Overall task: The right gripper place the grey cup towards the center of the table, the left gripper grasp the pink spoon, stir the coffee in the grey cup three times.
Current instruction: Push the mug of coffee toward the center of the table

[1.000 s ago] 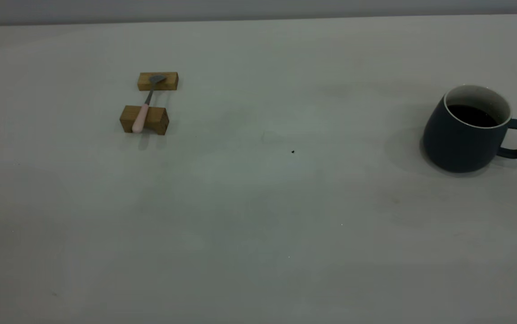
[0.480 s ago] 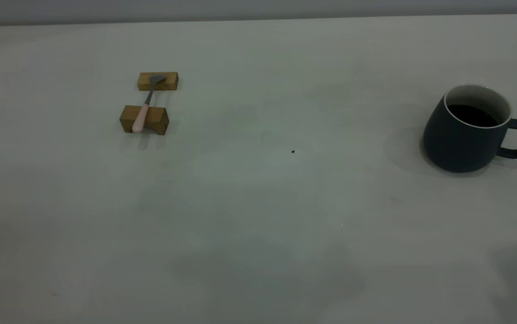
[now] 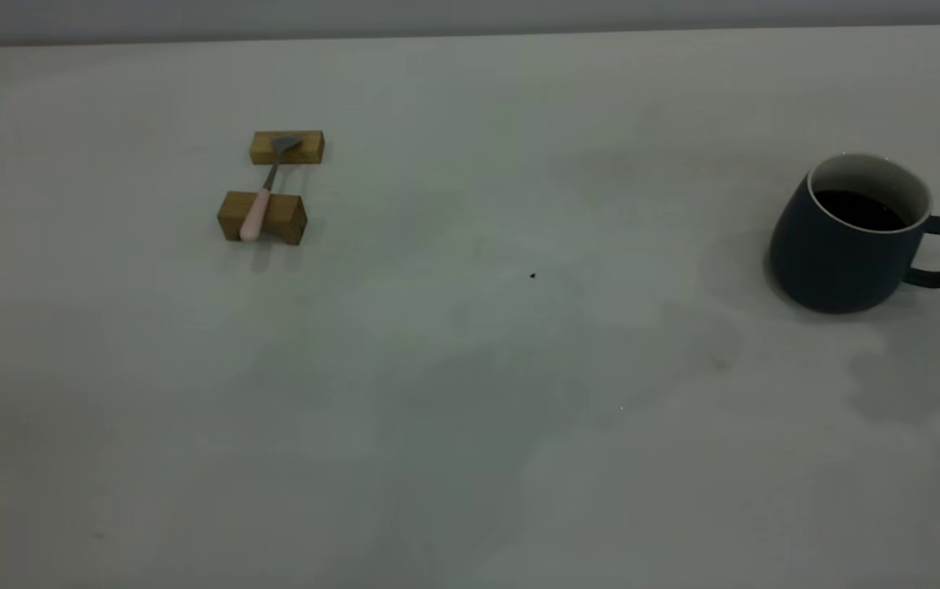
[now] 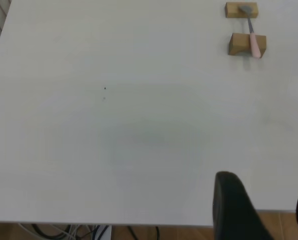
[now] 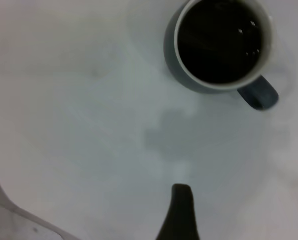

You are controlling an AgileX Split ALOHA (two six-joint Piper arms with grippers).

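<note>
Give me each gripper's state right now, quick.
Left gripper: open, holding nothing, far short of the pink spoon.
Right gripper: open, holding nothing; only one finger shows, clear of the grey cup.

The left gripper [image 4: 265, 176] is held high up, over an edge of the table [image 4: 138, 150]. Its two black fingers [image 4: 232, 205] are long and thin. They stand wide apart, and there is nothing between them. The fingers point down and well forward. The right gripper [image 5: 182, 212] is also up in the air, facing down at the table. Only one small black piece of it shows. It touches nothing.
</note>
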